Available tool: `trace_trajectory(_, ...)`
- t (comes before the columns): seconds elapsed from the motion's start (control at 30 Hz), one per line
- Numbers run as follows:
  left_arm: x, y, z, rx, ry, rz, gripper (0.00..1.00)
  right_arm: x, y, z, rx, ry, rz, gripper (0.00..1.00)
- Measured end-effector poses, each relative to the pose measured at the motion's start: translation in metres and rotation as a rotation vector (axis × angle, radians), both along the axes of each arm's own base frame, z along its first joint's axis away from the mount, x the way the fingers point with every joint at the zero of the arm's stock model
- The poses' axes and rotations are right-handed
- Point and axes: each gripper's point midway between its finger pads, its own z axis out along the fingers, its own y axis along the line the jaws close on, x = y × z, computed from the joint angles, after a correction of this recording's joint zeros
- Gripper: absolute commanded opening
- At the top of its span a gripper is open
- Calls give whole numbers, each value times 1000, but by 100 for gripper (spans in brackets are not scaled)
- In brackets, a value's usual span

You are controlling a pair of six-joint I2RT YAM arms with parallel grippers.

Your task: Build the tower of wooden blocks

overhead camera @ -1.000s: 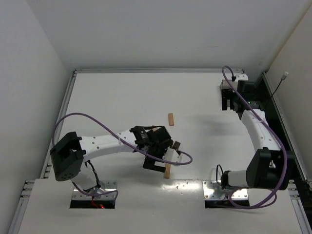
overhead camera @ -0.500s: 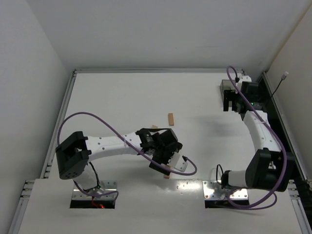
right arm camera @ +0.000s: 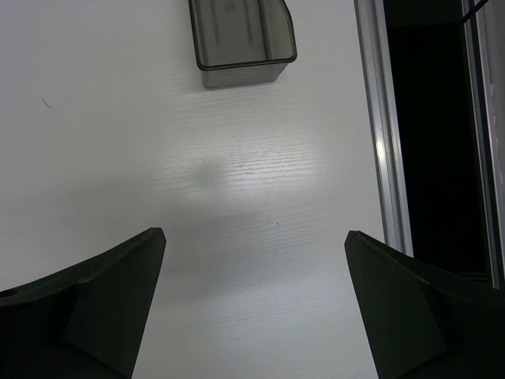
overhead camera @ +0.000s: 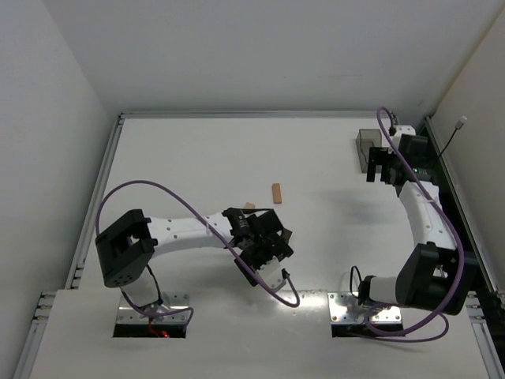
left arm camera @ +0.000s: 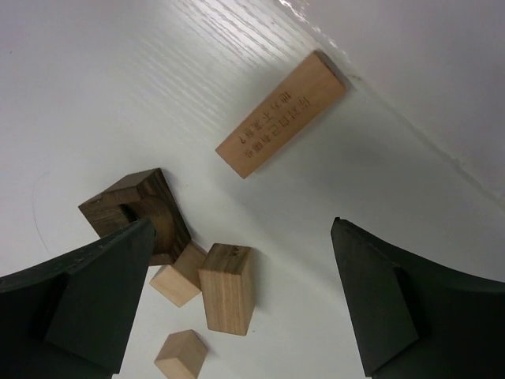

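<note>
In the left wrist view my left gripper (left arm camera: 243,237) is open over a cluster of wood blocks, touching none of them. An upright tan block (left arm camera: 227,288) stands between its fingers. A small tan cube (left arm camera: 178,274) leans beside that block, and another cube (left arm camera: 181,355) lies nearer. A dark brown block (left arm camera: 130,207) with a round cut-out sits by the left finger (left arm camera: 87,300). Beyond them a long tan plank (left arm camera: 282,114) lies flat. From above, the left gripper (overhead camera: 266,251) hides this cluster. My right gripper (right arm camera: 254,234) is open over bare table. No tower shows in any view.
A smoky plastic bin (overhead camera: 367,145) stands at the far right, just ahead of the right gripper (overhead camera: 382,166), and looks empty (right arm camera: 241,35). A separate tan block (overhead camera: 276,193) and a small tan piece (overhead camera: 248,206) lie mid-table. A metal rail (right arm camera: 382,126) runs along the table's right edge.
My left gripper has turned and now covers the plank that lay beside it. The right gripper has shifted slightly right, uncovering more of the bin.
</note>
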Motion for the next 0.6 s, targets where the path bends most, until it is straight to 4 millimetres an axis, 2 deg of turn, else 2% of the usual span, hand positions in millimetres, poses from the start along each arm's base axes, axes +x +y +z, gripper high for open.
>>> trace_trajectory(0.2, 1, 6, -7, -7, -42, -175, 87, -3, -5, -1, 17, 2, -16, 95)
trace_trajectory(0.43, 0, 8, -20, -57, -67, -323, 87, -5, -12, -2, 32, 0, -32, 95)
trace_trajectory(0.6, -2, 1, -22, -84, -78, -428, 86, -7, -17, -7, 49, 10, -45, 95)
